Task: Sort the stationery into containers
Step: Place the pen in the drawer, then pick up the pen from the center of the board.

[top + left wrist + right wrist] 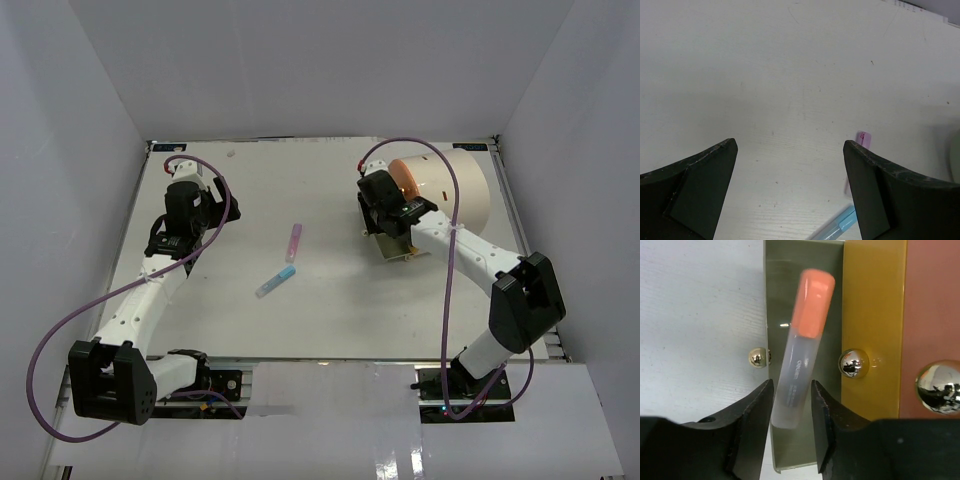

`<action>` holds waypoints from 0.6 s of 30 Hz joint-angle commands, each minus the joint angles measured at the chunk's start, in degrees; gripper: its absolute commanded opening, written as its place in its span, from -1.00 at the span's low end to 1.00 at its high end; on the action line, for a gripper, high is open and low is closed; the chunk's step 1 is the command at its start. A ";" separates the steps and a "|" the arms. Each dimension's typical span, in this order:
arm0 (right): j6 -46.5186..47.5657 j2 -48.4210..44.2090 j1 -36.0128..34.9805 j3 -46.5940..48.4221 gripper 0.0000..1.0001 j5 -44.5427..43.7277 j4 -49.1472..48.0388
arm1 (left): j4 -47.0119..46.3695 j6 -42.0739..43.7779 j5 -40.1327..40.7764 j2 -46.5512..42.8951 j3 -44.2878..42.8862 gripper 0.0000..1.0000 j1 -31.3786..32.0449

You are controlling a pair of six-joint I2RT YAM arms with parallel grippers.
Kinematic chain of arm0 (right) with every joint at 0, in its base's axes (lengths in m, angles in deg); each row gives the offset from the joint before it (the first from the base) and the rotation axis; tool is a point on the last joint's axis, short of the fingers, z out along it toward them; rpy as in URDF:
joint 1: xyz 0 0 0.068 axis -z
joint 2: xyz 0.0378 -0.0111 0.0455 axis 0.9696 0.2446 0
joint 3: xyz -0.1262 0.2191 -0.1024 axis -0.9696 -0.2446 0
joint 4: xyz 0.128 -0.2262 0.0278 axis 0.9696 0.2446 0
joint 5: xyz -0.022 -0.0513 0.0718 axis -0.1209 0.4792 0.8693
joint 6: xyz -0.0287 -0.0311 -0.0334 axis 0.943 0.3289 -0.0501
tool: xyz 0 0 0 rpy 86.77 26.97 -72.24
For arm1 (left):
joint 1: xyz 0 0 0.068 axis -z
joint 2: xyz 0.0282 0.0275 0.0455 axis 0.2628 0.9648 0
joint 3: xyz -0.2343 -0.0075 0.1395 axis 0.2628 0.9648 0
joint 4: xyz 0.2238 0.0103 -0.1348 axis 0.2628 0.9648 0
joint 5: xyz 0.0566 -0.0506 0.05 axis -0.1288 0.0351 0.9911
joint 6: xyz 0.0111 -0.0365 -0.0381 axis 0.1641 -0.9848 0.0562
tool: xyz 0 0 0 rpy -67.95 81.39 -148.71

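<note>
**benchwatcher:** ok, left to right. The left gripper (790, 145) is over by the far-left corner of the desk (330, 330). Its fingers are spread wide apart with only bare desk between them.

**tinkr_99:** So it's not holding a pen?

**benchwatcher:** nope. Two bits of stationery lie loose around the middle of the desk. A pink marker (294, 241) sits a bit toward the far edge. A blue pen (275, 282) sits just beside its near end, angled off toward the near-left. The left wrist view catches both of them past its right finger, lying flat.

**tinkr_99:** And the right side?

**benchwatcher:** the right gripper (792, 390) has an orange-capped marker (800, 345). Both fingers are opening around the clear barrel near its bottom end, and the orange cap points away from the gripper, tilted a little. The marker is over a grey-green tray (832, 290) that has a gold strip (875, 300) beside it and shiny round knobs (853, 363) around it. Can't tell if the marker touches the tray or hangs over it.

**tinkr_99:** Where's the container?

**benchwatcher:** the big cream drum (455, 190) is in the far-right corner of the desk, with its orange round face turned left. The right gripper is right up against that face, and the tray sticks out toward the near edge.
</note>
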 commanded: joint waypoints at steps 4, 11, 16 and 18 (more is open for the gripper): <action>1.26 -0.06 0.34 2.01 0.00 1.45 -0.10 | -0.83 0.35 -1.20 -0.69 0.14 0.96 -0.50; -1.46 -0.50 -1.15 4.73 0.22 7.42 -0.45 | -0.75 0.27 -1.38 -0.61 0.05 0.96 -0.50; -7.95 4.23 -5.72 9.74 0.40 7.96 0.52 | -0.75 0.18 -1.12 -0.61 0.05 0.96 -0.50; -10.50 6.69 -7.74 12.46 0.43 8.22 0.43 | -0.75 0.18 -1.03 -0.61 0.23 0.96 -0.50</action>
